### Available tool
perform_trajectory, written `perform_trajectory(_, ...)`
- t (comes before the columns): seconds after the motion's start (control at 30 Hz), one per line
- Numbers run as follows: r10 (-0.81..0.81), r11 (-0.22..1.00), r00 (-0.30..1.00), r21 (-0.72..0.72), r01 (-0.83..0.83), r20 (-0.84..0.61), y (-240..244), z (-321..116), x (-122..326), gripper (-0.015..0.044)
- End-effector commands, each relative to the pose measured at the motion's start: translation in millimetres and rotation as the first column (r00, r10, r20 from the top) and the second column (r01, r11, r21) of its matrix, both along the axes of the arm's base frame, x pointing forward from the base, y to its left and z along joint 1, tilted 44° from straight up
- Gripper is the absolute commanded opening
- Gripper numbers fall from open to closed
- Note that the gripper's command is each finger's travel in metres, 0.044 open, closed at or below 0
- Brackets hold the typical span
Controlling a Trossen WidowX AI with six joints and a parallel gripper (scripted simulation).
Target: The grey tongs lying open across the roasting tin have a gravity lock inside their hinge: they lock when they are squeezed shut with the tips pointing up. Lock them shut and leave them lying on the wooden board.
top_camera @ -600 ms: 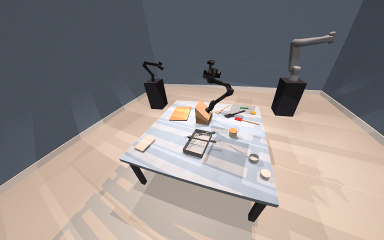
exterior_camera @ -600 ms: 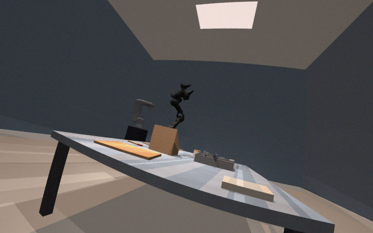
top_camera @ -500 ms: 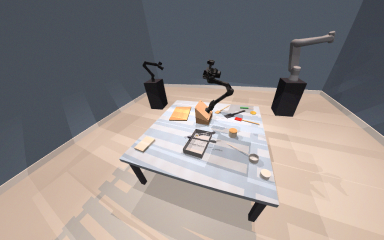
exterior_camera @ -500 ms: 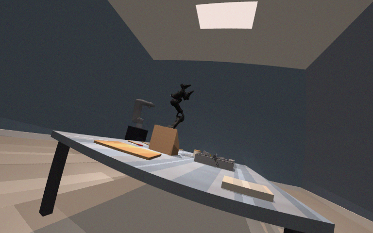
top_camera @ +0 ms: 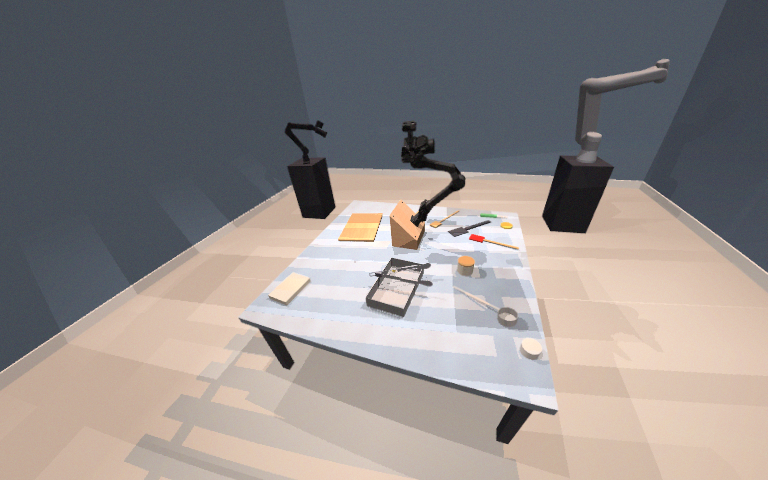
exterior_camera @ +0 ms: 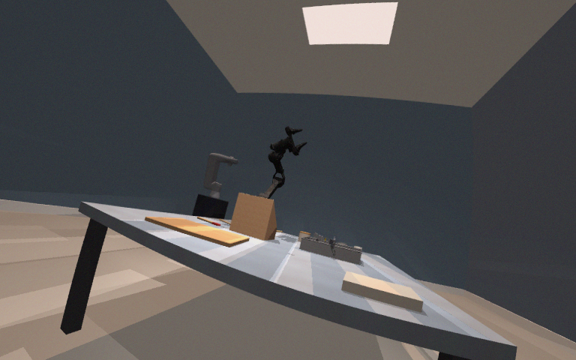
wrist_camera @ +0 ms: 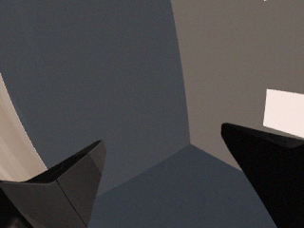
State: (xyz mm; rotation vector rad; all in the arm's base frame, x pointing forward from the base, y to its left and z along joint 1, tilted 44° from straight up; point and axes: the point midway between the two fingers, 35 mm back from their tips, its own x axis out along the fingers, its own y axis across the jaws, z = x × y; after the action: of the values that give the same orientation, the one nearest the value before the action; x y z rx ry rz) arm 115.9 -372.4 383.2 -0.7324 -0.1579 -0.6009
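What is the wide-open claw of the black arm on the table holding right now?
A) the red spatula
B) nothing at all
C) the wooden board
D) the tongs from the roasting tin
B: the gripper hangs in the air with its fingers spread and only wall and ceiling showing between them, while the tongs lie across the roasting tin.

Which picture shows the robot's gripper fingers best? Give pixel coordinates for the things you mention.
The wrist view does: both fingers of the gripper [top_camera: 408,125] [exterior_camera: 304,136] [wrist_camera: 163,133] look big and close, spread wide with nothing between them. The exterior view shows them small, from the side, also apart. The top view shows the gripper tiny and dark, so its fingers are hard to make out.
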Motion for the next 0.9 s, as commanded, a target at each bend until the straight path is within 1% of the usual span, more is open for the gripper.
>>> perform_trajectory(0.0,0.089,0.978,0.995,0.188,-0.094,0.038,-12.6,-21.8,35.3,0.0440)
perform_trajectory(0.07,0.128,0.961,0.990,0.240,-0.137,0.055,-14.0,-27.0,54.7,0.0440)
perform_trajectory(0.17,0.174,0.903,0.981,0.384,-0.194,0.086,-24.0,-41.4,80.2,0.0440)
perform_trajectory(0.23,0.207,0.832,0.972,0.502,-0.235,0.111,-30.1,-55.2,103.9,0.0440)
perform_trajectory(0.27,0.186,0.804,0.974,0.550,-0.226,0.128,-31.1,-62.4,111.2,0.0440)
perform_trajectory(0.37,0.233,0.707,0.963,0.657,-0.261,0.131,-26.7,-85.9,149.7,0.0440)
perform_trajectory(0.5,0.276,0.554,0.951,0.785,-0.276,0.140,-19.7,-112.0,184.8,0.0440)
perform_trajectory(0.57,0.303,0.450,0.942,0.849,-0.276,0.146,-9.2,-125.7,209.4,0.0440)
perform_trajectory(0.7,0.319,0.182,0.936,0.960,-0.213,0.147,14.6,-163.2,256.8,0.0440)
perform_trajectory(0.87,0.330,-0.118,0.937,0.990,-0.075,0.111,46.9,-201.2,295.0,0.0440)
